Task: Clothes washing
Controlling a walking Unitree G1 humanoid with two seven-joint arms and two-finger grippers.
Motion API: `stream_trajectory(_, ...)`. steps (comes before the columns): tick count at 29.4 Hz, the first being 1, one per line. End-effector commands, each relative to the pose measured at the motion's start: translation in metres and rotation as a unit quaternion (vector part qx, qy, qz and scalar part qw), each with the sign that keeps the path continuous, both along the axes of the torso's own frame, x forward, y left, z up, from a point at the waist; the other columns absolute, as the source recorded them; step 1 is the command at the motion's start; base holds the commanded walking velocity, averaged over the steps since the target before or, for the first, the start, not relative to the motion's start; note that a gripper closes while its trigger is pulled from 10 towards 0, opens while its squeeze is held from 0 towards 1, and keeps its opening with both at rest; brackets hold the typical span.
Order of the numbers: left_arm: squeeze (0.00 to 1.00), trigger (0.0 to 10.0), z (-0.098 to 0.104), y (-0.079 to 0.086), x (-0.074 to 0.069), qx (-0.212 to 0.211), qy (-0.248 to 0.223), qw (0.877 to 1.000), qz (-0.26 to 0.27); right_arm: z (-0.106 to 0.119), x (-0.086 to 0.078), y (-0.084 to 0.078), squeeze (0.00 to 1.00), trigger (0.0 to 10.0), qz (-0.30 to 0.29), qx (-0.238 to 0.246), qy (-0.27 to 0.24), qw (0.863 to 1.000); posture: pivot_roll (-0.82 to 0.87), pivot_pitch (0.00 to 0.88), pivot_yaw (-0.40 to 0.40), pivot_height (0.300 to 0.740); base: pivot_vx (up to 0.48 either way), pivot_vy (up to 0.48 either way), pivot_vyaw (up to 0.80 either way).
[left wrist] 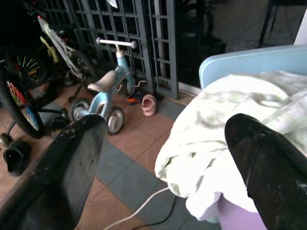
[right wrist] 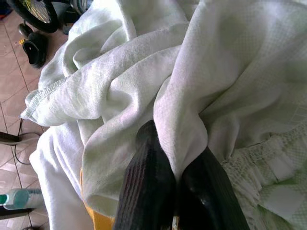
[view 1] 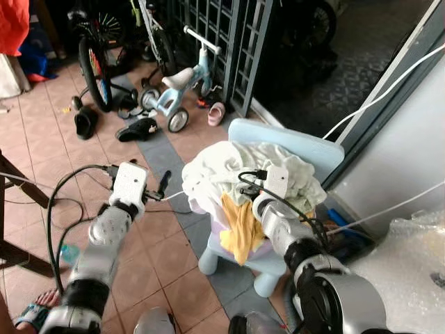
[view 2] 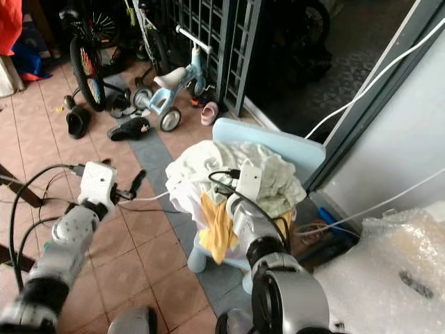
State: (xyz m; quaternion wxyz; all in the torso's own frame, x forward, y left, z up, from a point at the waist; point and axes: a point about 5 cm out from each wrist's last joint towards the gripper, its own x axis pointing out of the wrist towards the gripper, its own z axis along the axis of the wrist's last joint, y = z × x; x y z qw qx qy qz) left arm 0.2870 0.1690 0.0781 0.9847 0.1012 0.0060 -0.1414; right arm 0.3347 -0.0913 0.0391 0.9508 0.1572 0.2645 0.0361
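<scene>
A heap of pale clothes (view 1: 236,170) lies on a small light blue chair (view 1: 292,142) that stands on the tiled floor (view 1: 160,257), and a yellow cloth (view 1: 241,226) hangs down from the front of the heap. The right hand (right wrist: 180,179) is inside the heap, and its 2 black fingers (right wrist: 144,191) are pressed together on a fold of the white-green cloth, so the fold is pinched between them. The left hand (left wrist: 163,158) hovers over the floor just beside the chair, on the robot's left of the heap, and its 2 fingers (left wrist: 72,158) are spread wide apart with nothing between them. Behind the chair there is a dark metal gate (view 1: 229,49), a small blue tricycle (view 1: 177,87), a bicycle wheel (view 1: 94,69) and some shoes (view 1: 135,129) on the tiles
</scene>
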Motion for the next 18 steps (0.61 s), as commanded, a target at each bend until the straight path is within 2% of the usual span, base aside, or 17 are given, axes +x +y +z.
stream_trajectory(1,0.00,10.0,0.010,-0.009,-0.010,-0.003,-0.023,1.000,-0.012,0.010,0.005,0.003,0.00,0.0,0.005,0.016,-0.034,0.999,0.06,0.029,-0.053,0.740,0.000,0.000,0.00)
stream_trajectory(3,0.00,10.0,0.015,-0.016,-0.027,-0.024,-0.030,0.999,0.003,0.024,0.010,0.005,0.00,0.0,0.003,0.047,-0.078,0.996,0.05,0.030,-0.054,0.740,0.000,0.000,0.00)
stream_trajectory(5,0.00,10.0,0.016,-0.018,-0.034,-0.031,-0.032,0.999,0.019,0.035,0.013,0.004,0.00,0.0,0.006,0.065,-0.113,0.991,0.05,0.029,-0.056,0.740,0.000,0.000,0.00)
stream_trajectory(7,0.00,10.0,0.017,-0.022,-0.048,-0.044,-0.025,0.998,0.049,0.064,0.013,-0.003,0.00,0.0,0.018,0.088,-0.190,0.978,0.05,0.026,-0.061,0.740,0.000,0.000,0.00)
stream_trajectory(8,0.00,10.0,0.017,-0.022,-0.048,-0.044,-0.025,0.998,0.049,0.064,0.013,-0.003,0.00,0.0,0.018,0.088,-0.190,0.978,0.05,0.026,-0.061,0.740,0.000,0.000,0.00)
stream_trajectory(10,0.00,10.0,0.013,-0.027,-0.057,-0.037,-0.007,0.998,0.052,0.091,-0.002,-0.014,0.00,0.0,0.055,0.070,-0.267,0.960,0.03,0.016,-0.062,0.740,0.000,0.000,0.00)
stream_trajectory(13,0.00,10.0,0.013,-0.025,-0.056,-0.035,0.001,0.998,0.056,0.101,-0.021,-0.024,0.00,0.0,0.066,0.061,-0.297,0.951,0.02,0.004,-0.053,0.740,0.000,0.000,0.00)
stream_trajectory(14,0.00,10.0,0.013,-0.025,-0.056,-0.035,0.001,0.998,0.056,0.101,-0.021,-0.024,0.00,0.0,0.066,0.061,-0.297,0.951,0.02,0.004,-0.053,0.740,0.000,0.000,0.00)
stream_trajectory(18,0.00,10.0,0.018,-0.024,-0.052,-0.031,-0.005,0.997,0.067,0.108,-0.039,-0.033,0.00,0.0,0.063,0.062,-0.317,0.944,0.01,0.000,-0.047,0.740,0.000,0.000,0.00)
